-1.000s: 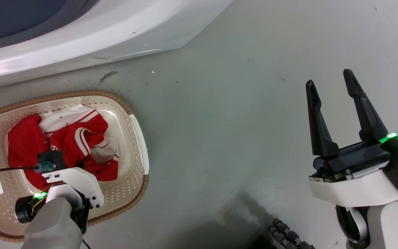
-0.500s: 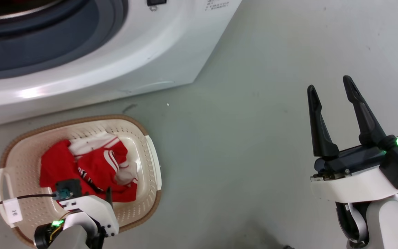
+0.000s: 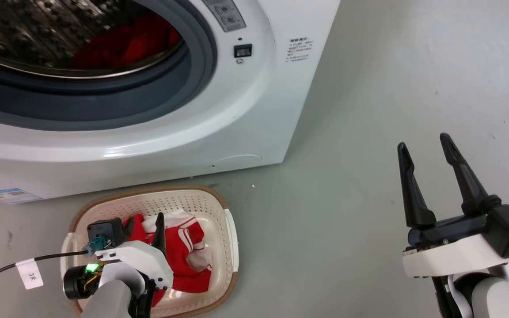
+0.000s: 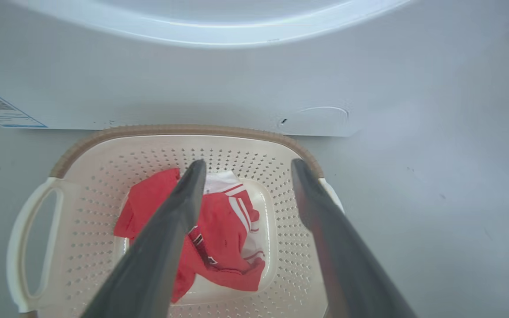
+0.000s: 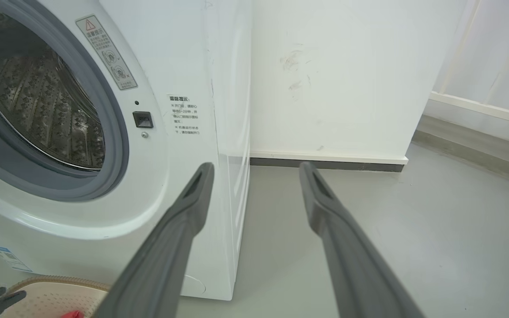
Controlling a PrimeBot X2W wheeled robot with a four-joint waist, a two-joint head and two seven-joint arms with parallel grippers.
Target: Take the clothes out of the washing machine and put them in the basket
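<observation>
The white washing machine (image 3: 245, 110) stands with its porthole uncovered, and red clothes (image 3: 135, 39) lie inside the steel drum. On the floor in front of it sits the cream basket (image 3: 184, 203), holding a red-and-white garment (image 3: 188, 247). My left gripper (image 3: 144, 227) hangs open just above that garment, holding nothing. In the left wrist view its fingers (image 4: 179, 212) frame the garment (image 4: 223, 229) in the basket (image 4: 184, 130). My right gripper (image 3: 423, 143) is open and empty over bare floor at the right. In the right wrist view the right gripper (image 5: 255, 167) points past the washing machine (image 5: 170, 66).
Grey floor (image 3: 347, 198) stretches from the basket to my right arm. A white wall with a dark baseboard (image 5: 325, 164) stands behind the machine's side. A tagged black cable (image 3: 29, 274) runs left from my left wrist. A blue label (image 3: 11, 195) is stuck low on the washer.
The head camera has tilted up, bringing the porthole and drum into view. My left gripper has risen from the garment, and its open fingers now show. My right gripper has also risen, still open.
</observation>
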